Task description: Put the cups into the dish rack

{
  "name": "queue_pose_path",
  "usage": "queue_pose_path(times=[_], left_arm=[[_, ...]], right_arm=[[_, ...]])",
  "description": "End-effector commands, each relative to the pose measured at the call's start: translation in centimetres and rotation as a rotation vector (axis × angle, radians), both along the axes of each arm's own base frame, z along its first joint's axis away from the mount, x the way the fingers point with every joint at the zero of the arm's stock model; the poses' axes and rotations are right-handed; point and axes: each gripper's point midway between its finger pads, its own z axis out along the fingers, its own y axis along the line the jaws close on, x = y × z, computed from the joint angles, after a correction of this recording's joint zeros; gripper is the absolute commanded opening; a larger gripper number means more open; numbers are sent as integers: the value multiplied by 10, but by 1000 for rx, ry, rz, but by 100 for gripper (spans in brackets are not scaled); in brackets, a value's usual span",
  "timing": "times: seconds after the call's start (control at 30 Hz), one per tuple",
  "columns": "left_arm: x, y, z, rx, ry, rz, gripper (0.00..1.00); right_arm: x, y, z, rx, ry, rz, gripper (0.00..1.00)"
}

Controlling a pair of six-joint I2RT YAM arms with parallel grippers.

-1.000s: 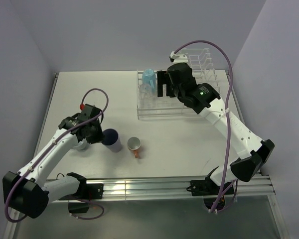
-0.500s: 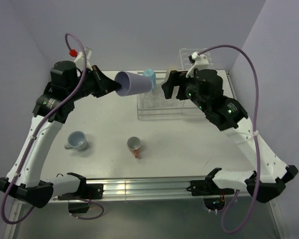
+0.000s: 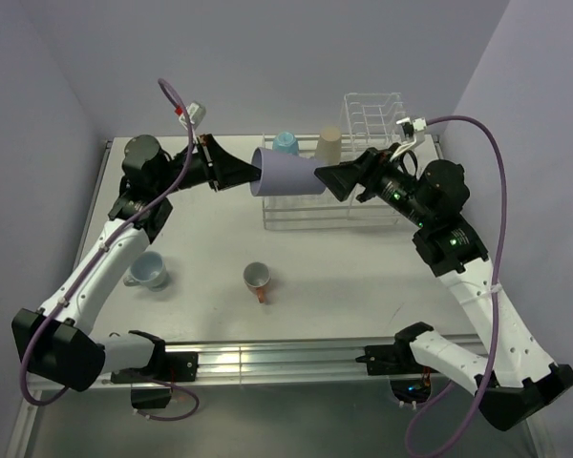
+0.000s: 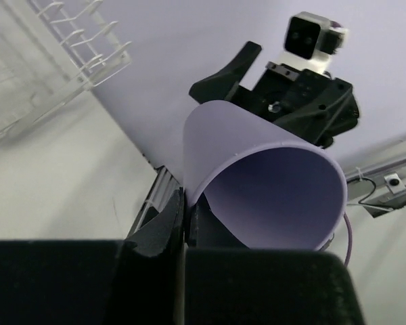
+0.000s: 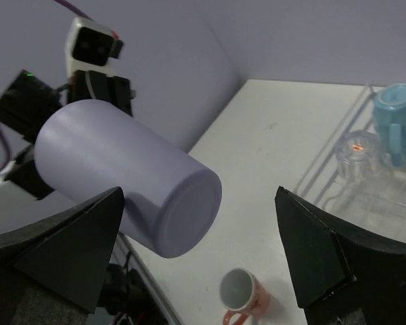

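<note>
The left gripper (image 3: 237, 172) is clamped on the rim of the purple cup (image 3: 286, 174), holding it sideways in the air near the left end of the dish rack (image 3: 374, 113). The cup's base points at the right gripper (image 3: 329, 178), whose fingers are spread wide around it, probably for a handover.

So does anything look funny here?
Yes: the purple cup is sideways in mid-air by the rack, pinched at its rim by the left gripper. The right gripper is open at its base. Nothing looks spilled or broken.
</note>
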Motion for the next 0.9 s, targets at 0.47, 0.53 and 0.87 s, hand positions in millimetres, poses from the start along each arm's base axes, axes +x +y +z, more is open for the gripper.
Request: queue_pose_path(times=[0.47, 0.53, 0.87], left_arm=[[-21, -6, 37, -195, -158, -193, 0], [-20, -6, 36, -198, -155, -193, 0], [-15, -15, 27, -200, -129, -193, 0]], right_arm=[[-45, 29, 32, 255, -83, 438, 100], [-46, 30, 31, 257, -76, 446, 100], [-49, 34, 37, 264, -76, 464, 100]])
